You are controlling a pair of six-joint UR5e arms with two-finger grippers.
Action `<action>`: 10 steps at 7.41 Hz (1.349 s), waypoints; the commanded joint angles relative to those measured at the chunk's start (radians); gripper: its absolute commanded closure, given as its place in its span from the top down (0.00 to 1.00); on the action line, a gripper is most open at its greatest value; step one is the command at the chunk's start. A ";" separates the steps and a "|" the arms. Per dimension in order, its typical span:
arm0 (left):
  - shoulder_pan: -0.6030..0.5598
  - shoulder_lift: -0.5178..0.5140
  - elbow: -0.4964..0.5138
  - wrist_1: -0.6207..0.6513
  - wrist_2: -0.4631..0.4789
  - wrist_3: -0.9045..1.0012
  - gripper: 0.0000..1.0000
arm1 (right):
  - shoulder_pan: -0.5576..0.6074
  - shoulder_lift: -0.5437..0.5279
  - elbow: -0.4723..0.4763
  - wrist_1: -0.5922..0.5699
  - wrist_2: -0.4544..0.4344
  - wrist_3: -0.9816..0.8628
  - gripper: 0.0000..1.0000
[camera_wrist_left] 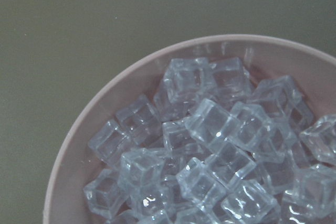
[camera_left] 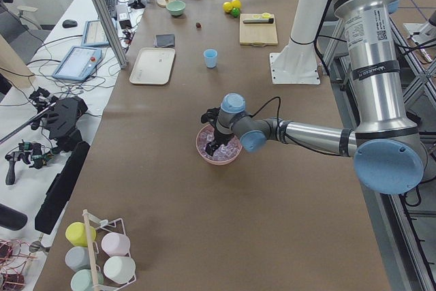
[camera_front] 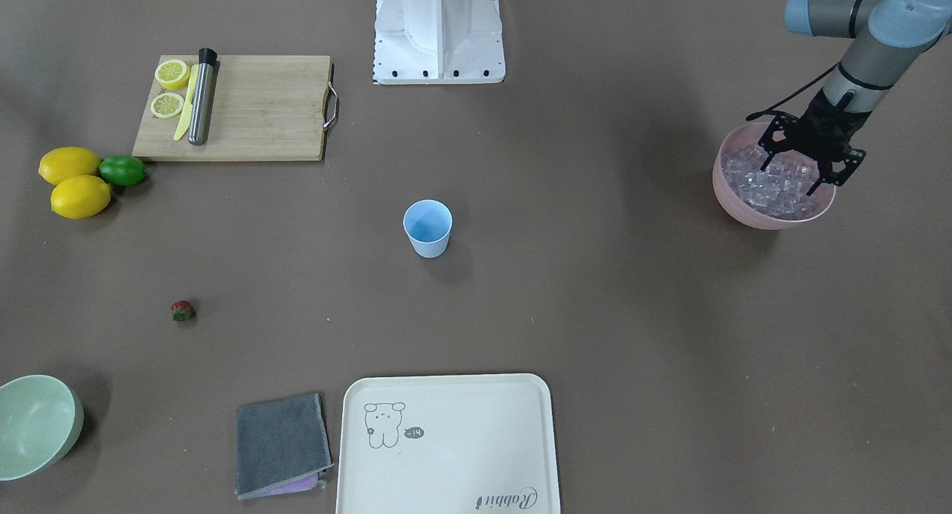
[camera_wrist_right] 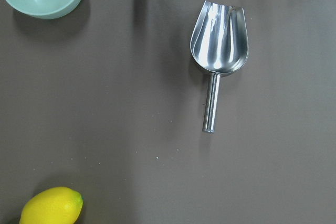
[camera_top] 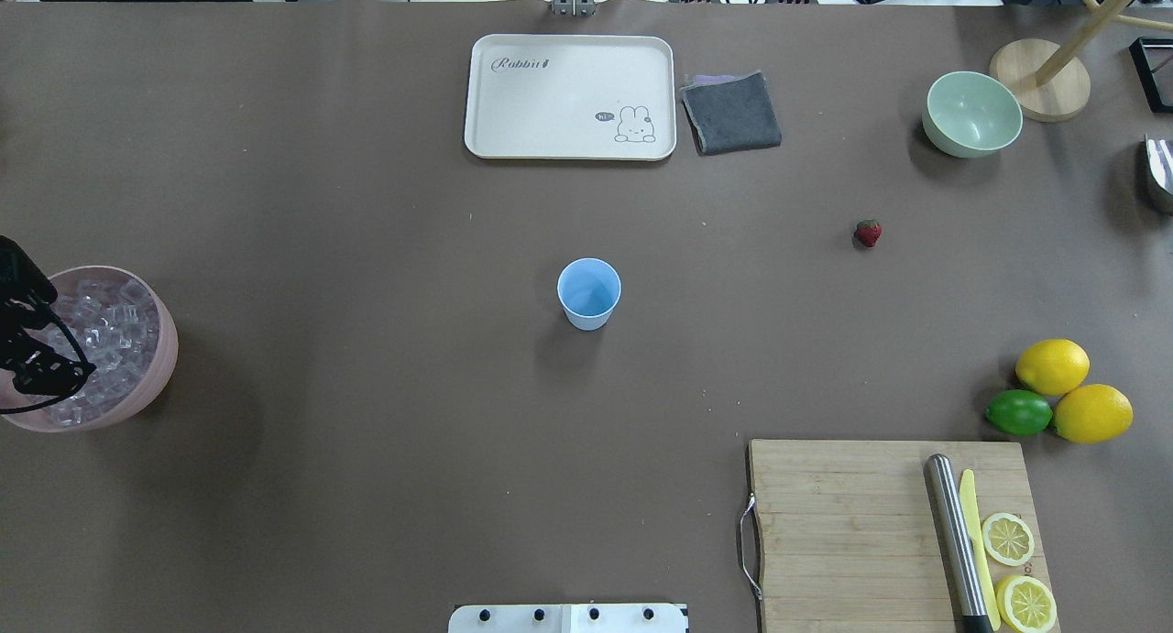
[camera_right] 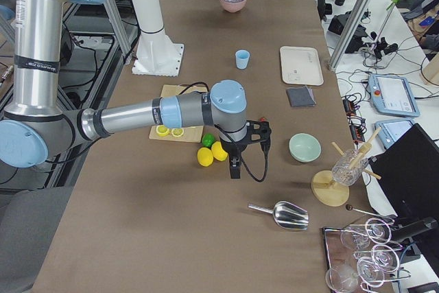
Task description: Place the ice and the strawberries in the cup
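Note:
The light-blue cup point(camera_front: 428, 227) stands upright and empty mid-table, also in the overhead view point(camera_top: 588, 292). The ice point(camera_front: 773, 183) fills a pink bowl point(camera_front: 732, 194) at the table's left end; the left wrist view shows the cubes point(camera_wrist_left: 210, 145) close up. My left gripper point(camera_front: 792, 173) is open, its tips at the ice in the bowl, and holds nothing. The strawberry point(camera_front: 182, 310) lies alone on the table, on my right point(camera_top: 868, 233). My right gripper point(camera_right: 235, 169) shows only in the exterior right view, above the table past the lemons; it is open.
A cutting board point(camera_front: 253, 108) carries lemon halves, a yellow knife and a steel muddler. Two lemons point(camera_front: 74, 181) and a lime point(camera_front: 123, 170) lie beside it. A cream tray point(camera_front: 446, 439), grey cloth point(camera_front: 281, 443) and pale green bowl point(camera_front: 33, 425) line the far edge. A metal scoop point(camera_wrist_right: 218, 56) lies under my right wrist.

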 commanded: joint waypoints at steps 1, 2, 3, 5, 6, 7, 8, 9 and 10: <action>0.009 0.002 0.008 -0.015 0.000 -0.006 0.88 | 0.001 0.000 0.000 0.000 -0.001 0.000 1.00; 0.011 0.000 0.014 -0.029 -0.002 -0.009 0.88 | -0.001 0.000 0.000 0.000 0.001 0.000 1.00; 0.009 0.000 0.012 -0.030 -0.011 -0.012 0.80 | 0.001 0.000 0.000 0.000 -0.001 0.000 1.00; 0.009 0.000 0.011 -0.030 -0.012 -0.014 0.46 | 0.001 0.000 0.001 0.000 -0.001 0.000 1.00; 0.009 0.000 0.012 -0.030 -0.012 -0.012 0.33 | 0.001 0.000 0.001 0.000 0.001 0.000 1.00; 0.008 0.002 0.008 -0.030 -0.014 -0.012 0.20 | 0.001 0.000 0.001 0.000 -0.001 0.000 1.00; 0.003 0.002 0.009 -0.030 -0.021 -0.012 0.12 | -0.001 0.000 0.001 0.000 -0.001 0.000 1.00; -0.005 0.005 0.009 -0.030 -0.066 -0.006 0.03 | 0.001 0.000 0.001 0.000 0.001 0.000 1.00; -0.032 0.003 0.009 -0.029 -0.095 -0.003 0.00 | 0.001 0.000 0.001 0.000 0.001 0.000 1.00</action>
